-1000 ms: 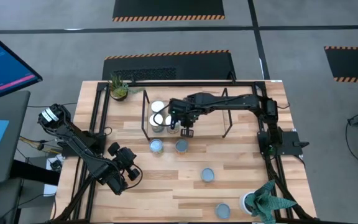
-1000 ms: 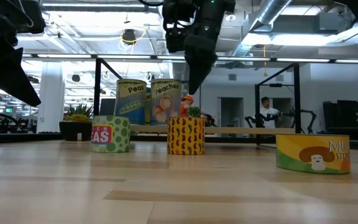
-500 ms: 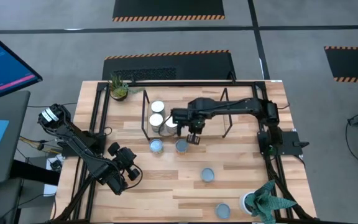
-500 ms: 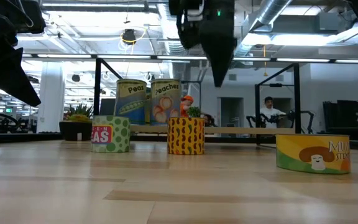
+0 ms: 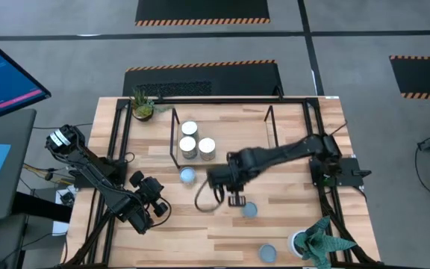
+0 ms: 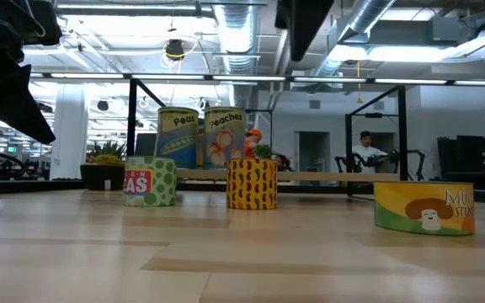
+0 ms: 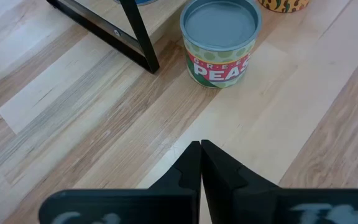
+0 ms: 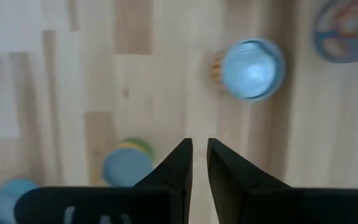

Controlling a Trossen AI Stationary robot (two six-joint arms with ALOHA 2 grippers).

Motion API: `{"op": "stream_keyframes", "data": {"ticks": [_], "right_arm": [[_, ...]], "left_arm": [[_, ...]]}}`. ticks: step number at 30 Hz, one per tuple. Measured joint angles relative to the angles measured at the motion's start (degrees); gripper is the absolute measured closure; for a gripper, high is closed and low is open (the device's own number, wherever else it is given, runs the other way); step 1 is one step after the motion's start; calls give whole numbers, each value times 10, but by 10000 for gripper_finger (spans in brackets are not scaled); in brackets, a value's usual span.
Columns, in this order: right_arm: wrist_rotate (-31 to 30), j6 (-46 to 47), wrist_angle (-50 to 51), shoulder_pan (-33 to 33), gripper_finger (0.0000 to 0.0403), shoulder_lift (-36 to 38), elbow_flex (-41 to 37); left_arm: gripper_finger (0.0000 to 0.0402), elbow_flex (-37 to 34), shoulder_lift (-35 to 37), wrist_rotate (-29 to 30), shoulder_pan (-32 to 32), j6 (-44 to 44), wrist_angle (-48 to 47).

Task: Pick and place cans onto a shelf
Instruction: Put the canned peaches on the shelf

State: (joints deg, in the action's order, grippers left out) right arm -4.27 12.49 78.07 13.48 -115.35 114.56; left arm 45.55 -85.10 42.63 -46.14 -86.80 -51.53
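1. We see the right fingers (image 5: 235, 199) hanging above mid-desk, pointing down, with only a narrow gap between them and nothing in it
2. The left fingers (image 7: 200, 148) are pressed shut and empty; that arm waits at the desk's left front, looking toward the peas can (image 7: 221, 43)
3. Three cans (image 5: 189, 128) already stand on the shelf (image 5: 173, 142), grouped at its left end, so most of the board (image 6: 327, 176) is free
4. Four cans remain on the desk: the peas can and the yellow can (image 6: 252, 183) just in front of the shelf, the mushroom can (image 5: 250, 210) nearer the front, and a last can (image 5: 266, 253) by the front edge near the plant (image 5: 316, 240)
5. We judge the step in hand to be the reach for the next can, and the mushroom can, just beside the right fingers, looks the likeliest pick
6. To do it well, we would widen the fingers first, since the present gap looks far too narrow to pass over a can
7. We would then centre over the round top, come straight down, and close low on the side wall so the short can does not tip or slide on the smooth wood
8. On the way to the shelf we would lift clear of the yellow can and the black rods, and set down on the free part of the board, well apart from the three cans there
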Motion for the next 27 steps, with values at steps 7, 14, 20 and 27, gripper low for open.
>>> {"op": "stream_keyframes", "data": {"ticks": [7,14,20,27], "right_arm": [[0,53,6,65,329,0,0],[-2,77,8,110,329,0,0],[-16,100,-3,129,329,0,0],[-49,93,-31,135,329,-1,-28]], "left_arm": [[402,0,0,0,0,0,0],[401,0,0,0,0,0,0],[401,0,0,0,0,0,0],[401,0,0,0,0,0,0]]}}
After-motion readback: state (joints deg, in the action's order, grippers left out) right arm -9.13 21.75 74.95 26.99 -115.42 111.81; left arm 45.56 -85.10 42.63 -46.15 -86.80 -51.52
